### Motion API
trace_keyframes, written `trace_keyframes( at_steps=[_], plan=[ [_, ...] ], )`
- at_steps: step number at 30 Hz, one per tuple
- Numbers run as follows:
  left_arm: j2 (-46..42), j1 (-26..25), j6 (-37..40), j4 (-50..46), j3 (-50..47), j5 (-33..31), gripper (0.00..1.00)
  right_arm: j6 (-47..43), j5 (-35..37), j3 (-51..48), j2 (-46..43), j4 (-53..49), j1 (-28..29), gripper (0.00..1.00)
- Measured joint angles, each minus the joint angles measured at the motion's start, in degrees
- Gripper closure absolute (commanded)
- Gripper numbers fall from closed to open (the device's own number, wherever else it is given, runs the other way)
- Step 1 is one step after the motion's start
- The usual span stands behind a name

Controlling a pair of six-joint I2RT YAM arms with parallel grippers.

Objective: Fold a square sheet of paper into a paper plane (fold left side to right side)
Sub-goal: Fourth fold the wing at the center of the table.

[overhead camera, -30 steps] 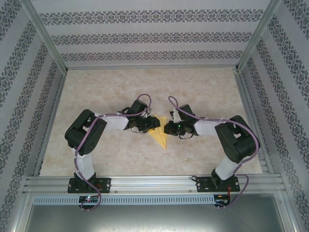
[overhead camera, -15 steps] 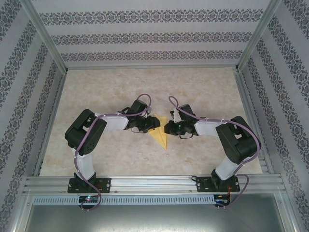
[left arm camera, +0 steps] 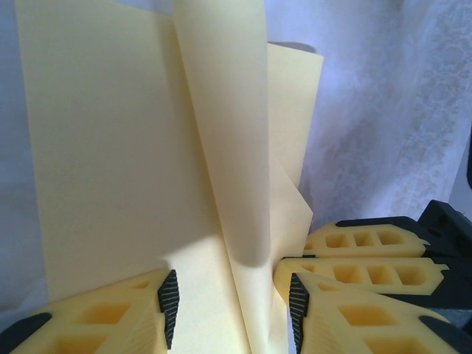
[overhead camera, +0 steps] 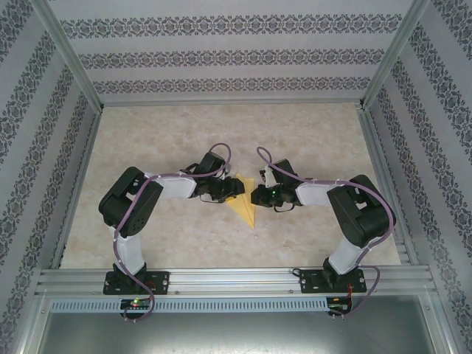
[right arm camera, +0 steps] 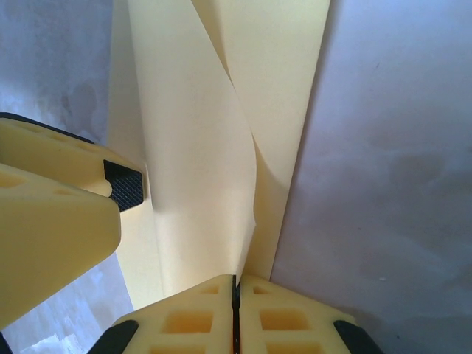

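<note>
Pale marbled counter (overhead camera: 310, 133) inside a booth of patterned wallpaper walls (overhead camera: 221, 55) with metal posts. Mid-counter lies a yellow paper (overhead camera: 247, 210), folded to a point, well apart from every edge. The left jaws stand half apart astride its raised flap; the right jaws pinch the paper.

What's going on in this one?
A yellow sheet of paper lies in the middle of the table, already partly folded and tapering to a point toward the near edge. The right end effector is shut, pinching a raised flap of it. The left end effector stands open astride that flap.
</note>
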Motion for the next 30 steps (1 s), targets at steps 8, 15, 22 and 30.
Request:
trace_keyframes(
  at_steps=[8,15,22,30],
  plan=[
    [-5.5,0.1,3.1,-9.0,2.9,-4.5,0.54,-0.8,0.0,0.2,0.0,-0.3,0.0,0.92],
    [-5.7,0.1,4.1,-9.1,5.8,-3.7,0.79,-0.9,0.0,0.2,0.0,-0.4,0.0,0.91],
    [0.7,0.0,3.8,-7.5,8.0,0.0,0.82,-1.0,0.1,0.3,0.0,-0.7,0.1,0.92],
    [4.4,0.0,3.6,-6.1,9.2,1.5,0.82,-1.2,0.9,1.0,0.1,-1.9,0.5,0.92]
  ],
)
